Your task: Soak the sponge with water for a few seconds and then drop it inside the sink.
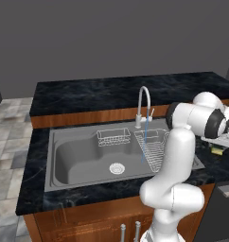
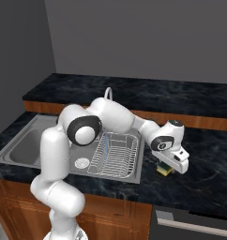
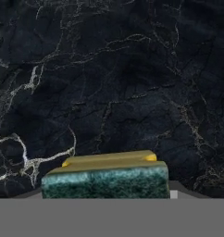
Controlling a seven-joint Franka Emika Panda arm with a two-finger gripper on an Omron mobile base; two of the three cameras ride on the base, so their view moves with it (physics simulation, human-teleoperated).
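Observation:
The sponge, a yellow block with a dark green layer, lies low over the black counter to the right of the sink. My gripper points down over the sponge and is shut on it; the white hand hides the fingers. In the left base view the sponge peeks out under the gripper at the right edge. A thin blue stream of water falls from the faucet into the basin. I cannot tell whether the sponge still touches the counter.
A wire dish rack fills the sink's right part, under the stream. A small wire basket hangs at the back wall, and the drain lies in the open left part. A raised counter ledge runs behind.

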